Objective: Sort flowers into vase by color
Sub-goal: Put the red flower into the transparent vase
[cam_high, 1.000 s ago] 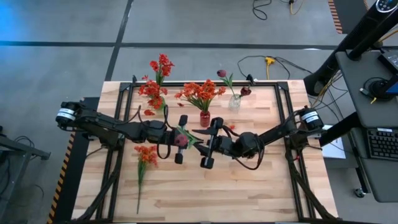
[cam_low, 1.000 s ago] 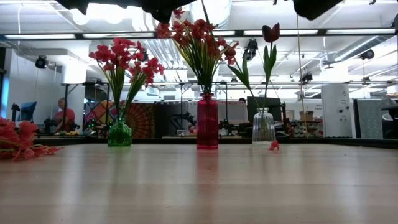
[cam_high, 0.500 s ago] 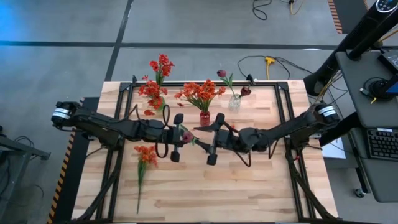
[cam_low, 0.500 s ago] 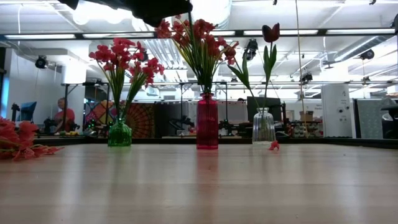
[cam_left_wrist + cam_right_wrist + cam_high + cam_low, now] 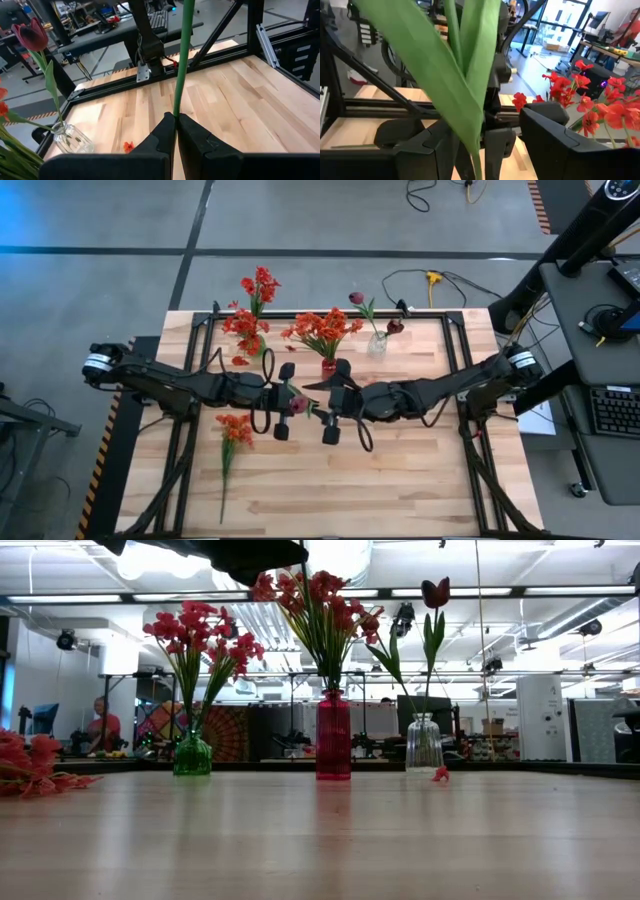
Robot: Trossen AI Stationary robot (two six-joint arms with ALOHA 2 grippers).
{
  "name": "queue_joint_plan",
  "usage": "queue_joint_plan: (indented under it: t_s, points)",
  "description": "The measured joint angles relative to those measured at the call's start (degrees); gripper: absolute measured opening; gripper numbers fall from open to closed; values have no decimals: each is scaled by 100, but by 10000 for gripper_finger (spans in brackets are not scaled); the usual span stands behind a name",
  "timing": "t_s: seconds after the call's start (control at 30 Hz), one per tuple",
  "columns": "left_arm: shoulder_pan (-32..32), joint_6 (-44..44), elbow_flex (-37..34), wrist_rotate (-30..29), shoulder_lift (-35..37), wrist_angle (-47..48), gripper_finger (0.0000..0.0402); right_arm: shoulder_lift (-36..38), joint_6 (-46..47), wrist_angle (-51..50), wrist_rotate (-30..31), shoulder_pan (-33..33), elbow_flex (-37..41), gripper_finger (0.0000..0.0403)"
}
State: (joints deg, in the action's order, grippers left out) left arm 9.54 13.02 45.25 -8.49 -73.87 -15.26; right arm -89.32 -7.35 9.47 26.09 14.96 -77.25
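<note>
My left gripper (image 5: 284, 401) is above the table's middle, shut on a flower with a dark maroon bloom (image 5: 296, 402) and a green stalk (image 5: 181, 60). My right gripper (image 5: 334, 402) faces it from the right and is open. Its fingers (image 5: 420, 145) stand on either side of the flower's green leaves (image 5: 465, 75). A green vase (image 5: 192, 754) holds red flowers, a red vase (image 5: 333, 737) holds orange-red ones, and a clear vase (image 5: 424, 744) holds a maroon tulip. An orange-red flower (image 5: 233, 430) lies on the table. My left gripper pinches the green stalk (image 5: 177, 102) between its two shut fingers, which lie across it. The flower is lifted clear of the table, and its stalk runs on past the fingertips toward my right gripper.
The three vases stand in a row along the table's far side (image 5: 329, 370). A second maroon bloom (image 5: 395, 326) stands in the clear vase and a small red petal (image 5: 439, 774) lies beside it. A black frame rail (image 5: 455, 370) runs along the table's right side.
My right gripper has turned nearly in place, close to my left gripper and the held flower, and the leaves lie between its open fingers. My left gripper has shifted slightly left and keeps its hold.
</note>
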Motion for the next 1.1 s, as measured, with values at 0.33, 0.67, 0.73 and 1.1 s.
queue_joint_plan:
  t_s: [0.33,0.67,0.73,1.1]
  points:
    - [0,-11,2,0,0,-9,0,-6,30,-249,7,4,-112,118]
    - [0,-109,2,2,22,-122,40,-6,30,-290,4,4,-112,25]
    - [0,-158,2,0,55,-14,65,19,33,-352,4,4,-112,16]
    - [0,-389,2,2,863,1222,187,748,37,-561,141,-37,272,13]
